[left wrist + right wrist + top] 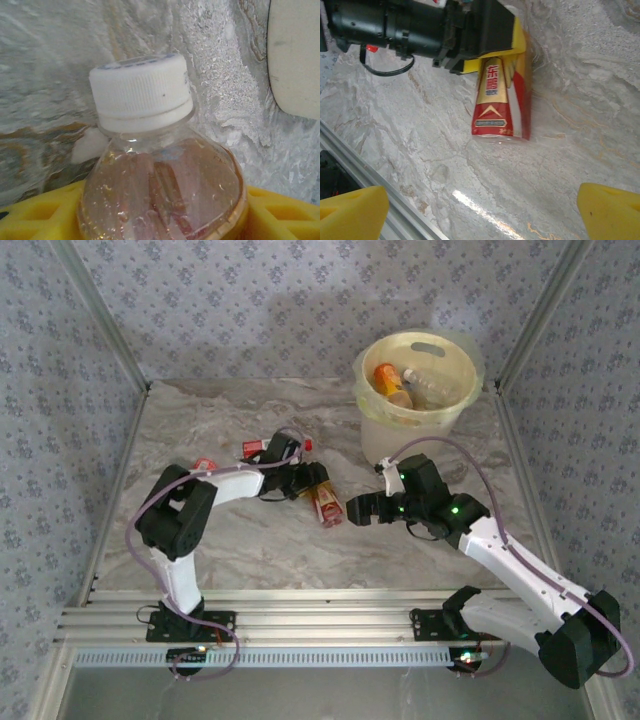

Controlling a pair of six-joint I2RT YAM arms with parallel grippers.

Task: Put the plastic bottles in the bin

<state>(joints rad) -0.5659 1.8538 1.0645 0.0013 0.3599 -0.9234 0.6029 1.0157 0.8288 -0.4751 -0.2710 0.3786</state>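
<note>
Your left gripper (pixel 316 482) clamps one clear, white-capped bottle (pixel 500 107) with a red-gold label, lying on the veined marble table (pixel 250 550). Your right gripper (pixel 358 510), at the bottle's 3 o'clock, gapes wide. The round cream bin (pixel 380 430), at 1 o'clock, holds at least two binned bottles (pixel 388 378).

A red and gold label (pixel 497 100) is borne by the clear bottle (pixel 160 195), which is closed by a white cap (pixel 141 92). The bin (pixel 385 432) is coloured pale cream-yellow. The table (pixel 260 560) is veined in grey and beige, and the walls (pixel 300 300) are printed with grey-blue flowers.
</note>
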